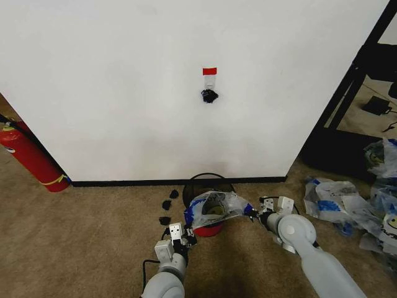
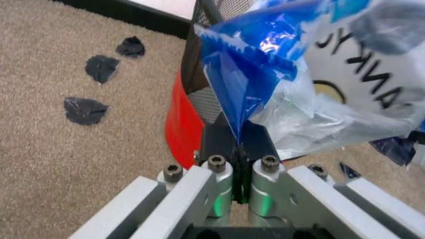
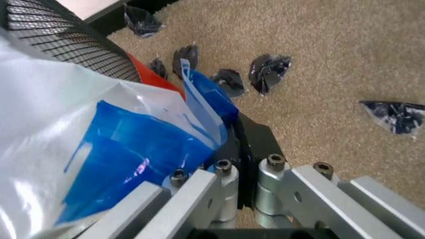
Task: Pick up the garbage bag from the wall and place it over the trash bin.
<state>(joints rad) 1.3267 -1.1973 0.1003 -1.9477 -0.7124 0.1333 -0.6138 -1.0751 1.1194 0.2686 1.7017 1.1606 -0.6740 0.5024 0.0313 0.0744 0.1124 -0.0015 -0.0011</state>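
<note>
Both hands, left hand [image 1: 184, 241], right hand [image 1: 255, 214], pinching garbage bag [image 1: 214, 208] over trash bin [image 1: 208, 183], black scraps [image 1: 166, 205] beside

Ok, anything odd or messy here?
Yes: dark plastic scraps litter the carpet left of the trash bin, a black scrap hangs on the wall hook, and a heap of bags sprawls at right.

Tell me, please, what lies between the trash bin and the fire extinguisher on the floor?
In the head view, bare carpet fills most of the stretch from the fire extinguisher to the trash bin. Near the bin lie a few small black scraps.
</note>
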